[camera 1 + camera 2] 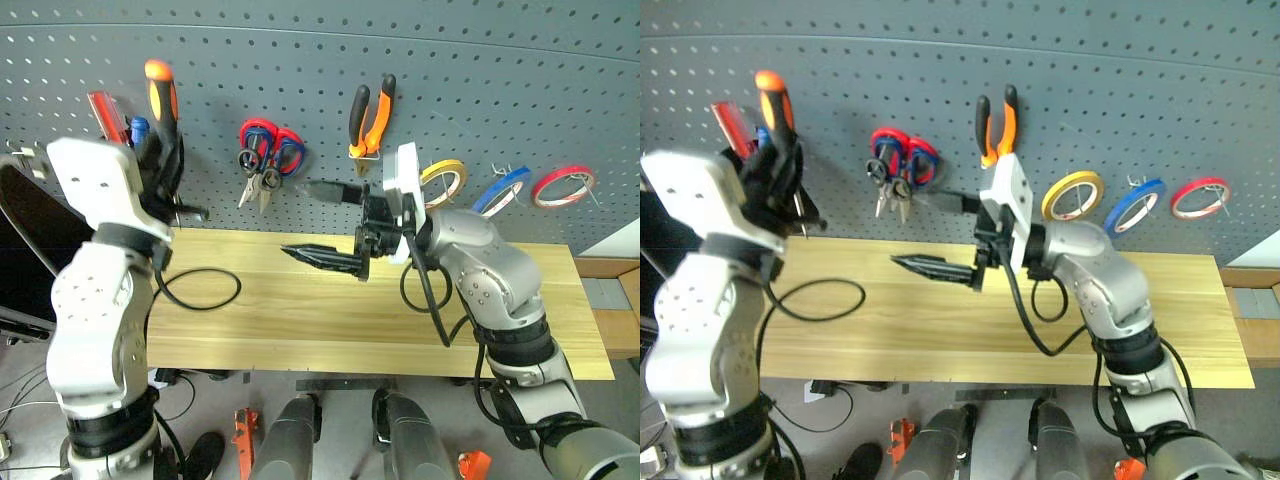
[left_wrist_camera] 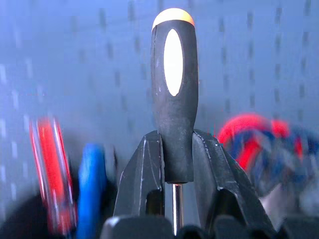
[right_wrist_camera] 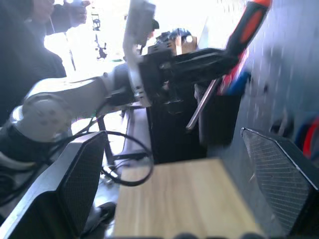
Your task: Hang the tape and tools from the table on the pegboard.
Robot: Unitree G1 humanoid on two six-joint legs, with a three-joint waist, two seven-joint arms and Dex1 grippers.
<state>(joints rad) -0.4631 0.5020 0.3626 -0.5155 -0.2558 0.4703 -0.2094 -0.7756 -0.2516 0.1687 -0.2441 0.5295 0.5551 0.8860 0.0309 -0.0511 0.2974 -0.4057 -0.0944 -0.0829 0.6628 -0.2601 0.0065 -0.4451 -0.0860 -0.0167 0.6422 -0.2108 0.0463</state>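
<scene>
Black ribbed right gripper [image 1: 320, 225] gapes empty over plank table [image 1: 300, 320]; left gripper [image 2: 174, 164] clamps rubbery orange-and-black screwdriver [image 2: 172, 94].

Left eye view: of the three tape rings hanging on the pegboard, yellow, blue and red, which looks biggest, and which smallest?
They look alike, so no sure ranking:
1. red tape ring, marginally widest
2. blue tape ring
3. yellow tape ring, partly hidden behind the right arm

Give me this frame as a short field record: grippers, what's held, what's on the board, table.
left gripper: shut on orange-and-black-handled screwdriver, raised at grey-blue pegboard
right gripper: open, holding nothing, over light wood table
hung: orange-and-black pliers, blue tape ring, yellow tape ring, red tape ring, red-and-blue-handled scissors
</scene>
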